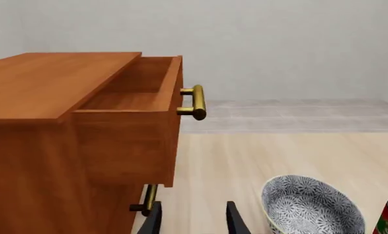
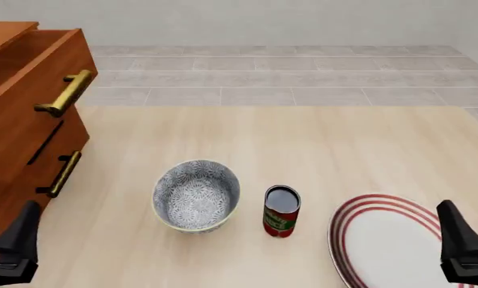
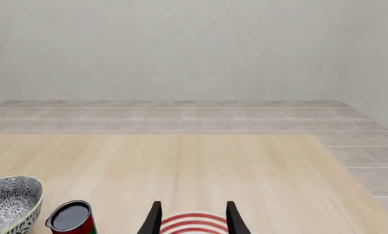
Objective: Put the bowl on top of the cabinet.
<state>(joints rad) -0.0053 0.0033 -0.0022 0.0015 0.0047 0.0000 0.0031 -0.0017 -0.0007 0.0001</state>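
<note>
Reddish-brown wood makes up the large drawer cabinet (image 2: 18, 120) at the bench's left edge, its top drawer (image 1: 132, 97) pulled out and showing a bare interior, with brass bar handles (image 2: 65, 93) on the drawer fronts. On the pale wooden bench (image 2: 303, 150), the round deep bowl with a grey-blue and white floral pattern and a yellowish rim (image 2: 196, 195) stands upright, well apart from the cabinet and not on top of it. Just beside the bowl, to its right in the front view, stands a small red can with a dark open top (image 2: 281, 211), not touching it. Farther right lies a flat white plate with red rings (image 2: 383, 240). The left claw (image 1: 192, 219) hangs in front of the cabinet, fingers spread and holding nothing. The right claw (image 3: 192, 219) hovers above the plate, likewise spread apart and empty.
</note>
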